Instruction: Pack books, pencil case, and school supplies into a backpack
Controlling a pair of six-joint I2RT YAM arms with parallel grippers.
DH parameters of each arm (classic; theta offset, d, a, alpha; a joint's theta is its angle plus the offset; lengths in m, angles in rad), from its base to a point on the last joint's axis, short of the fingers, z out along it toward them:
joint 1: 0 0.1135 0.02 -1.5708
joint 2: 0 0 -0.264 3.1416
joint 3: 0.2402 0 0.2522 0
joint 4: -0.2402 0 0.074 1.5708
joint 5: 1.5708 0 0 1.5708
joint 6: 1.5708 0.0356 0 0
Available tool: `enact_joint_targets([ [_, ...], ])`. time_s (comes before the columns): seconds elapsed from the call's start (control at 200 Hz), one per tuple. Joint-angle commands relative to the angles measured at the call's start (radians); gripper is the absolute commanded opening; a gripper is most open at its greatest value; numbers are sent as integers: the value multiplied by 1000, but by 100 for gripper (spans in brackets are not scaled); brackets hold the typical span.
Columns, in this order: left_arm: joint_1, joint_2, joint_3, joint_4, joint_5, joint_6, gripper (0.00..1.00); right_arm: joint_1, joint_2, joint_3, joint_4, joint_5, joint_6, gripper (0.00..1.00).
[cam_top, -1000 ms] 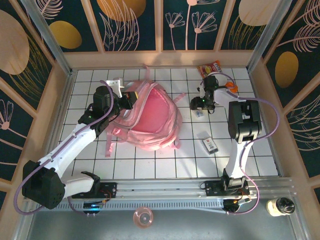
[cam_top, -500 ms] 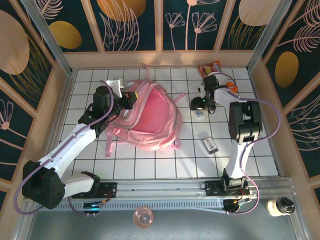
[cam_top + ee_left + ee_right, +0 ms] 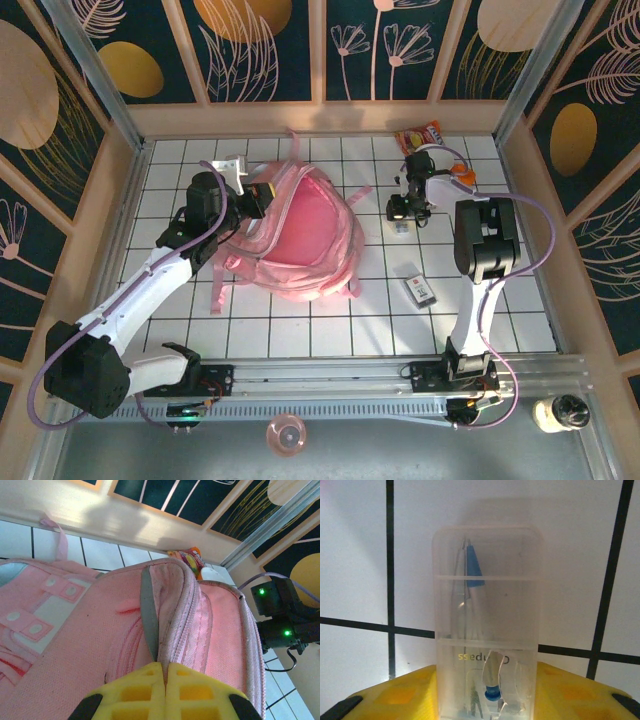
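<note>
The pink backpack (image 3: 305,235) lies in the middle of the table with its main opening gaping and its reddish inside showing. My left gripper (image 3: 262,200) is shut on the backpack's (image 3: 100,630) zipper rim, its yellow fingers (image 3: 135,690) pressed together over the fabric. To the right, my right gripper (image 3: 400,212) points down at the tiles. Its yellow fingers (image 3: 395,695) press both sides of the pencil case (image 3: 487,620), a clear pale box with blue-tipped tools inside, lying flat. A small dark item with a white label (image 3: 421,290) lies nearer the front.
A red-orange snack packet (image 3: 418,135) lies at the back wall, with a small orange object (image 3: 460,170) by the right arm. Wooden walls border the tiled table. A pink dish (image 3: 287,435) and a small bottle (image 3: 563,410) sit beyond the front rail.
The right gripper's jaws have come in against the pencil case's sides, and the arm shifted slightly. The left gripper keeps the same hold on the backpack's rim.
</note>
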Motion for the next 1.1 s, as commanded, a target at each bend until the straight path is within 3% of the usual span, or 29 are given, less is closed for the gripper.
enact_joint_targets([
  [0.0,3,-23,47,63,-31,12,0,31,-110,-15,-33,-60,64,43],
  [0.265,3,-20,27,89,-20,-1,0,166,-370,-65,-52,-174,265,43],
  [0.445,3,-10,20,118,-1,-17,0,265,-534,-189,179,-347,555,43],
  [0.55,3,0,18,148,34,-37,0,339,-567,-260,343,-377,713,43],
  [0.676,3,7,22,173,63,-52,0,410,-512,-246,414,-355,799,44],
  [0.731,3,5,25,178,72,-54,0,429,-467,-217,422,-337,811,48],
  [0.866,4,-1,23,171,71,-50,0,438,-387,-175,460,-347,812,73],
  [1.001,3,-3,17,134,54,-8,0,428,-454,-224,487,-314,780,79],
  [1.096,3,8,4,125,55,11,0,428,-561,-327,613,-354,794,79],
])
